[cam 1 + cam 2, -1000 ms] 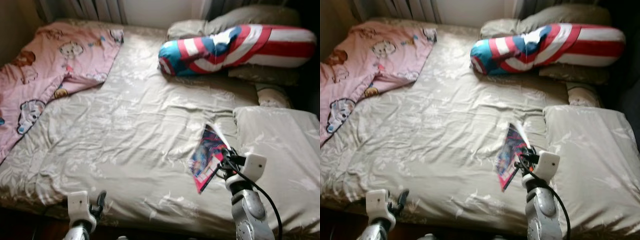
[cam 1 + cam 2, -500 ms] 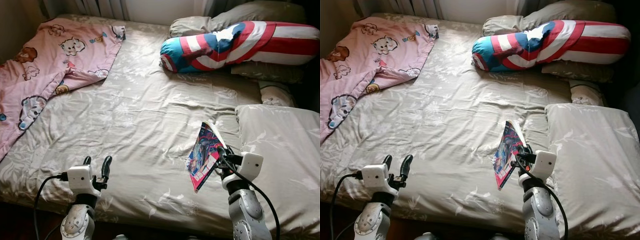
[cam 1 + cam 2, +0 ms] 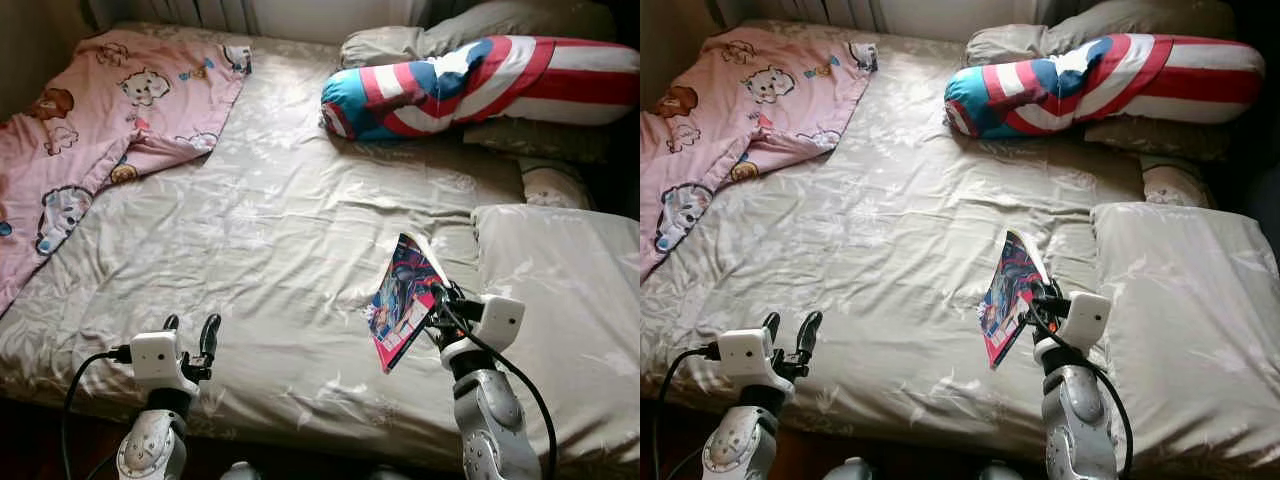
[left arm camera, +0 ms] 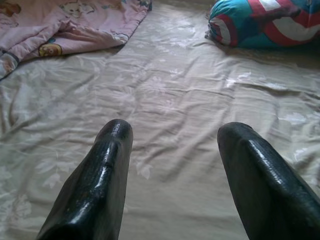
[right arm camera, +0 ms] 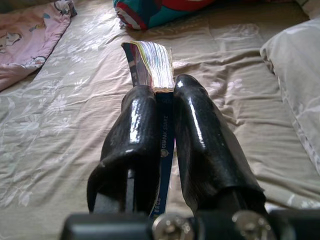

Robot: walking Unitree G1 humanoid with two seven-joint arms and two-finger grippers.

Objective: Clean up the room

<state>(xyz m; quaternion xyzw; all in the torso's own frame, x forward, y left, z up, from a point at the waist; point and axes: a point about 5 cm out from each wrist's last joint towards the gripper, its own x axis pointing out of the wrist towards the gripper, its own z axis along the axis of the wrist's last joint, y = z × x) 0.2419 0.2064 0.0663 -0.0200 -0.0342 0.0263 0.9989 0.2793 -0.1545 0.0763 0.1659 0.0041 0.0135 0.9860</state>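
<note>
Two grippers stand over the near edge of the bed (image 3: 280,240) in the left eye view. The right gripper (image 3: 437,303) is clamped on a book (image 3: 402,310), which it holds in the air on its edge, just beside the grey pillow (image 3: 570,300). The book's long axis runs from the fingers down toward the near left, with the colourful cover facing the robot's left. The left gripper (image 3: 190,335) hovers well up at the near left, fingers apart, with nothing between them. A pink blanket (image 3: 90,130) lies crumpled on the far left corner, well apart from both arms.

The right eye view tells the same scene: the book is above the sheet, not resting on it, and the pillow is at its right.

In the left wrist view both black fingers (image 4: 100,185) are wide open over bare sheet — the blanket is far ahead of them.

In the right wrist view the two fingers (image 5: 200,135) press on the book's spine end, and the page edges stick out straight ahead beyond the fingertips.

My judgement: the book is already in the right arm, so the next move is carrying it off the bed — the blanket is nearer to the left arm.
</note>
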